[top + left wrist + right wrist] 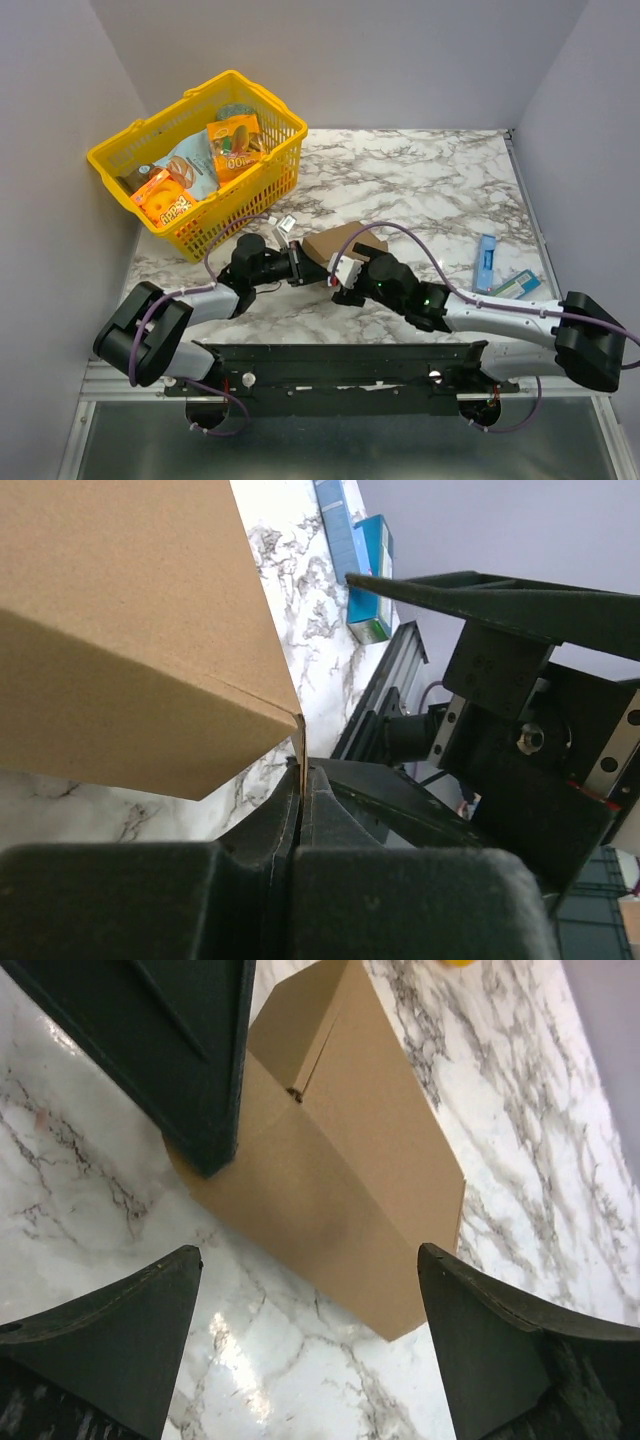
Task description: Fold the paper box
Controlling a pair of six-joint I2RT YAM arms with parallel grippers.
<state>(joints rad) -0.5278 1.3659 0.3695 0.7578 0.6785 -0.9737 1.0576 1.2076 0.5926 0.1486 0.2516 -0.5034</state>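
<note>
The box (345, 243) — brown cardboard, partly formed — is at mid-tabletop (440, 180), with the basket (225, 215) at its 10 o'clock. The left jaws are clenched on a thin edge at its 8 o'clock corner, likely to pin it steady. The right jaws hang spread wide over its 6 o'clock side, grasping nothing — probably poised to press a flap.

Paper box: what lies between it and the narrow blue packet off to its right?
Top external view: bare marble table, crossed by a purple cable, and part of the right gripper and arm separate the paper box from the narrow blue packet.
</note>
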